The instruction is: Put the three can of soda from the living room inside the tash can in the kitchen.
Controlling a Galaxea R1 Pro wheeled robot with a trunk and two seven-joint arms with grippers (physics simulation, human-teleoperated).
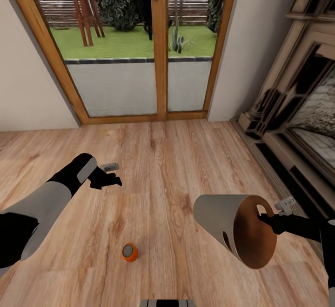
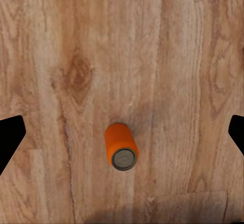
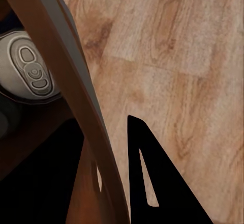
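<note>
- The step in hand looks like collecting a soda can from the living-room floor: the small orange cylindrical can with the silver-grey top (image 1: pixel 130 252) is standing upright on the warm wood-plank floor (image 1: pixel 177 167), nearest the robot and between the two arms.
- In the left wrist view the same orange can (image 2: pixel 121 146) is sitting below the camera, between the two dark fingertips at the frame's edges, apart from both.
- The right gripper (image 1: pixel 272 217) is pinching the rim of the pale grey round bin with the brown wood-toned inside (image 1: pixel 232 230), holding it tilted with its mouth facing the robot; the fingers (image 3: pixel 152 178) are closed across the wall.
- Inside the bin, the right wrist view is showing a silver-grey can top (image 3: pixel 30 71), so at least one can seems already collected.
- The left gripper (image 1: pixel 110 176) is hovering beyond the can, its fingers spread wide and holding nothing.
- Next, I judge, the left arm needs to be drawing back over the can, lowering and closing around its side.
- Farthest off, wood-framed glass doors (image 1: pixel 160 46) are showing a garden.
</note>
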